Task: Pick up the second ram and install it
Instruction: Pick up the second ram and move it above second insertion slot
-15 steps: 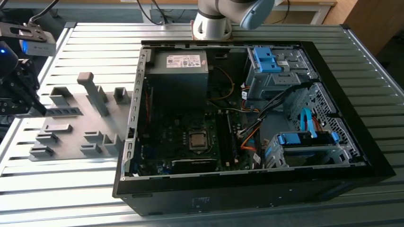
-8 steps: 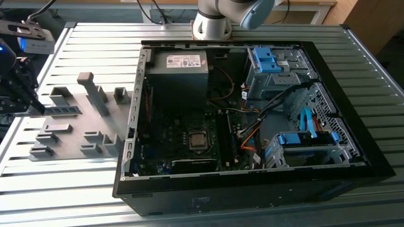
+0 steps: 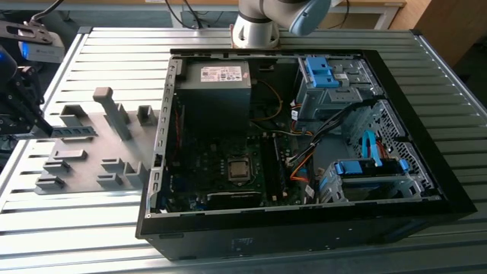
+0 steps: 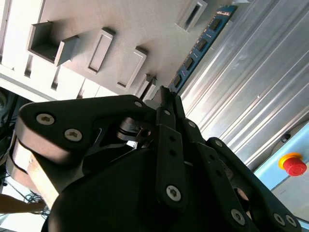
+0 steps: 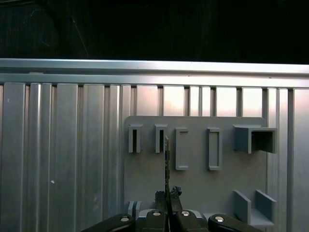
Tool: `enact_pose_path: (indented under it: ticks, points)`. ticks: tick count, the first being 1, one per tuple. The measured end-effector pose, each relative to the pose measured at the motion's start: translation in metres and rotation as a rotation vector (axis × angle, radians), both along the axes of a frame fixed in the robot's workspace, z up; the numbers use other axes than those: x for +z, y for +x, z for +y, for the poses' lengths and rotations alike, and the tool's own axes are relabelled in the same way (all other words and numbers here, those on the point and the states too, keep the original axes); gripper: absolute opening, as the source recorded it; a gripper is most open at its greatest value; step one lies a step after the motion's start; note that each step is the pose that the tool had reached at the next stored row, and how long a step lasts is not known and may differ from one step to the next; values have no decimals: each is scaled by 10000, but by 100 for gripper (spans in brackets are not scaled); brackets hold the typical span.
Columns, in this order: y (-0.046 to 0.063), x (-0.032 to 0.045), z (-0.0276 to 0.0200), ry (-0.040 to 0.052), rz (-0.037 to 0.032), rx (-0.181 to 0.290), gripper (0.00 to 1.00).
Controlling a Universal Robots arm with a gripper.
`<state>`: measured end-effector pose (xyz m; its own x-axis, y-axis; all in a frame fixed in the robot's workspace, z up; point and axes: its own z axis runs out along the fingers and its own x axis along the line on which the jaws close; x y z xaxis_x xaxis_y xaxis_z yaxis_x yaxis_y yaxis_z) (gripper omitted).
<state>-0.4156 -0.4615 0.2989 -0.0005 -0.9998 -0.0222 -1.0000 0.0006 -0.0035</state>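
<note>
The second ram [image 3: 74,131] is a thin blue-green stick with black chips, held in the air over the far-left side of the grey holder tray [image 3: 84,168] in the exterior view. My gripper [image 3: 40,129] comes in from the exterior view's left and is shut on one end of the stick. In the second wrist view the fingers [image 4: 166,113] clamp the ram [image 4: 200,46], which runs away from them beside the tray [image 4: 120,24]. The first wrist view has the ram [image 5: 167,159] edge-on, rising from my gripper [image 5: 167,194] over the tray [image 5: 195,183]. It no longer sits in its slot.
An open black computer case [image 3: 163,188] lies on the slatted metal table [image 3: 106,51], to the exterior view's right of the tray, with the motherboard [image 3: 228,165] exposed. Blue drive-bay latches [image 3: 320,71] sit at its far end. The arm's base [image 3: 255,31] stands behind the case. A red stop button [image 4: 293,164] is nearby.
</note>
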Motion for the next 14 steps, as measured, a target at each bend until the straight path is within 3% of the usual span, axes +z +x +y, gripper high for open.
enact_pose_path:
  ticks: [14]
  points:
    - [0, 71, 0, 1, -1, 0, 14]
